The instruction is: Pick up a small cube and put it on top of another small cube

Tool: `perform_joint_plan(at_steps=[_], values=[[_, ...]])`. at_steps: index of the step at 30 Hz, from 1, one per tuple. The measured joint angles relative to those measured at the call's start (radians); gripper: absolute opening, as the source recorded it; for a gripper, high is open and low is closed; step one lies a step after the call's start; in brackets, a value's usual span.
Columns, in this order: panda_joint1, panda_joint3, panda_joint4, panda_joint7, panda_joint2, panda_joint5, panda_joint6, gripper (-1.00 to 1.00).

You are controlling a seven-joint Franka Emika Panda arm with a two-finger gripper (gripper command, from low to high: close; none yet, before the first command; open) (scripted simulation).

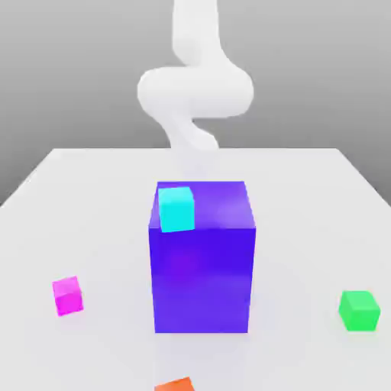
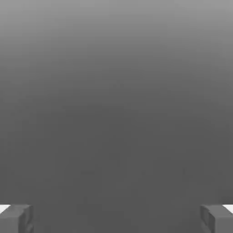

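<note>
A white desk [image 1: 92, 198] carries five blocks in the exterior view: one large blue-violet cube [image 1: 202, 267] at the centre, and four small cubes; a cyan cube [image 1: 176, 208] sits on the large cube's top face, at the near corner toward the exterior view's left; a magenta cube [image 1: 68, 295] lies on the desk toward the exterior view's left, well apart from the large cube; a green cube [image 1: 359, 310] lies toward the exterior view's right, likewise well apart; an orange cube [image 1: 175, 384] lies in front of the large cube, cut off by the frame's edge. One white arm [image 1: 195, 88] rises behind the large cube. In the hand view the gripper [image 2: 116, 218] faces plain grey background; its two fingers [image 2: 16, 218] stand spread wide, with nothing between them.
</note>
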Motion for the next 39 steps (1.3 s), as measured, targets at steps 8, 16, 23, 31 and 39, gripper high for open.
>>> perform_joint_plan(at_steps=[8,16,23,31,39], values=[[-0.164,-0.06,-0.149,0.181,0.297,-0.036,0.178,0.0],[-0.3,-0.149,-0.294,0.327,0.587,-0.029,0.353,0.0],[-0.412,-0.168,-0.385,0.341,0.844,0.099,0.515,0.0],[-0.498,-0.066,-0.355,0.284,1.022,0.179,0.656,-1.0],[-0.475,-0.104,-0.379,0.335,0.908,0.113,0.567,-1.0]])
